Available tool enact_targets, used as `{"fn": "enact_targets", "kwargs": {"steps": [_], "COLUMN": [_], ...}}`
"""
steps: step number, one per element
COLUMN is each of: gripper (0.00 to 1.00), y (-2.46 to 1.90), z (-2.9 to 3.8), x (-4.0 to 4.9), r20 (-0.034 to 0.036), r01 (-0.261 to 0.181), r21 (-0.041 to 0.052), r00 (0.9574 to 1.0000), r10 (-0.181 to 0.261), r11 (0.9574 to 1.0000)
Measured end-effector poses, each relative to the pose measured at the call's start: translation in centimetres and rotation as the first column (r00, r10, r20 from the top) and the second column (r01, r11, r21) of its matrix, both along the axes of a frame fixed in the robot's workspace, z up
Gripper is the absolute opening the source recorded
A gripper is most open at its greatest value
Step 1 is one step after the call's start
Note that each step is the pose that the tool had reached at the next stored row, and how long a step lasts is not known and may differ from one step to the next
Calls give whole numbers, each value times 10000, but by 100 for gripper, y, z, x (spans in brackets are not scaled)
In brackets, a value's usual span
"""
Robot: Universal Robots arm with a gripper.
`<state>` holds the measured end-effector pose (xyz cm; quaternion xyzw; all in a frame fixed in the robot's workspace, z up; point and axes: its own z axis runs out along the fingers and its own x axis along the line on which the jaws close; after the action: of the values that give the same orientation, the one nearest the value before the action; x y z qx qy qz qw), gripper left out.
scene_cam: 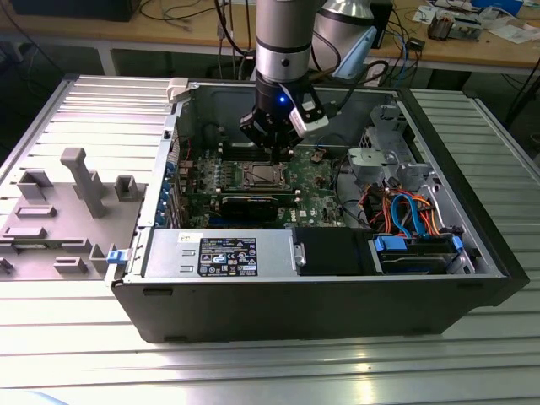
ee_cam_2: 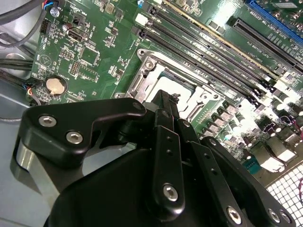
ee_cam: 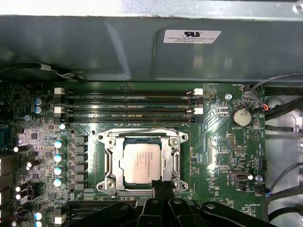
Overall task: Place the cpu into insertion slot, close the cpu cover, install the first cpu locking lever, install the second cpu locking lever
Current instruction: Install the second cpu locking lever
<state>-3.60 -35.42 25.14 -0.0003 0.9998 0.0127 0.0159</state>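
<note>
From where I stand, the gripper [scene_cam: 277, 143] hangs inside the open computer case [scene_cam: 472, 253], low over the green motherboard [scene_cam: 325, 198] and right at the edge of the insertion slot [ee_cam: 142, 161]. In the first wrist view the cpu [ee_cam: 142, 163] already lies flat in the slot, its silver top showing through the window of the cpu cover [ee_cam: 110, 163], which looks folded down around it. The fingertips [ee_cam: 161, 187] come to a narrow point pressed close together with nothing between them, resting at or just above the near edge of the socket frame.

My guess is the work is now at the locking levers. Doing it well would mean catching the thin wire lever with the very tip, pushing it down and sideways under its hook without sliding onto the chip's top or the small capacitors [ee_cam: 58, 163] just beside the socket, and keeping the pressure on the lever alone so the cover seats evenly.

Counting: one cpu, one slot, one cover. I make out four long memory slots [ee_cam: 128, 105] beyond the socket and one round coin battery [ee_cam: 241, 116]. Whether both levers are unlatched I cannot tell
</note>
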Motion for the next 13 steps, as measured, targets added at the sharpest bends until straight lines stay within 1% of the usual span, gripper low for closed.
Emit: {"fn": "enact_targets", "kwargs": {"steps": [7,8,9,10,11,12,13], "gripper": [11,11,11,11,11,11,11], "y": [-2,-6,-20,-61,-79,-108,-150], "z": [0,1,0,0,-1,0,0], "x": [0,0,0,-5,-5,-5,-6], "r20": [0,0,1,1,1,0,0], "r01": [0,-3,-2,-1,-1,-1,-1], "r21": [2,29,78,137,141,142,146], "r00": [10000,10000,10000,10000,10000,10000,10000], "r10": [0,3,2,1,1,1,1], "r11": [10000,10000,10000,9999,9999,9999,9999]}}
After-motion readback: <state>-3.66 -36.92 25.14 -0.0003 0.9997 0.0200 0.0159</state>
